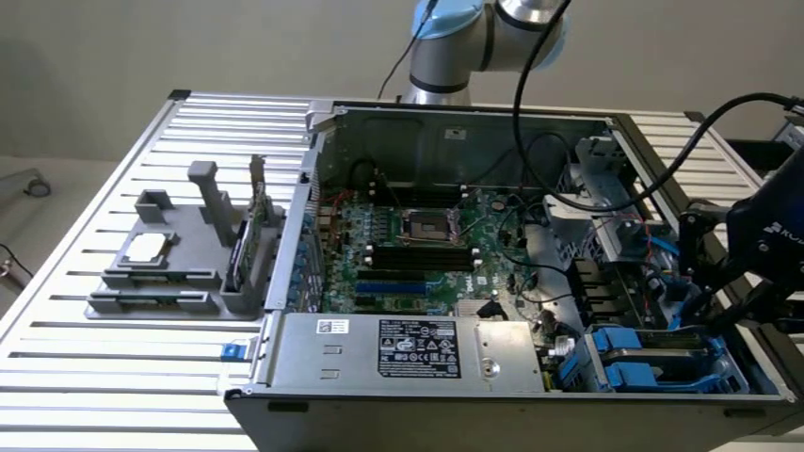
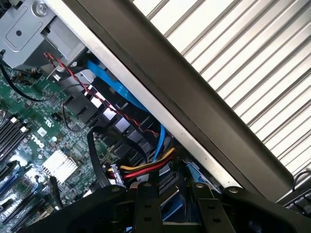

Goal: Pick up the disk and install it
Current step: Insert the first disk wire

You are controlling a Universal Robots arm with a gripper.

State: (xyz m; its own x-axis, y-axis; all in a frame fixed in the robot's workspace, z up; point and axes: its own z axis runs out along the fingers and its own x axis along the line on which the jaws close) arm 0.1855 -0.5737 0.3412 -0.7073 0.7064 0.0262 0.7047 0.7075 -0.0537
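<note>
The gripper [image 1: 718, 311] is hovering over the blue bay [image 1: 660, 363] at the exterior view's near right; its grip and the disk's seating cannot be told.

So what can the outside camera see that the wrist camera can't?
The exterior view takes in the whole computer case, the grey box with a label, the grey stand beside it and the robot arm. The wrist view gets close to a bunch of red, yellow and black cables. Both show the green circuit board, the slatted table and the gripper.
</note>
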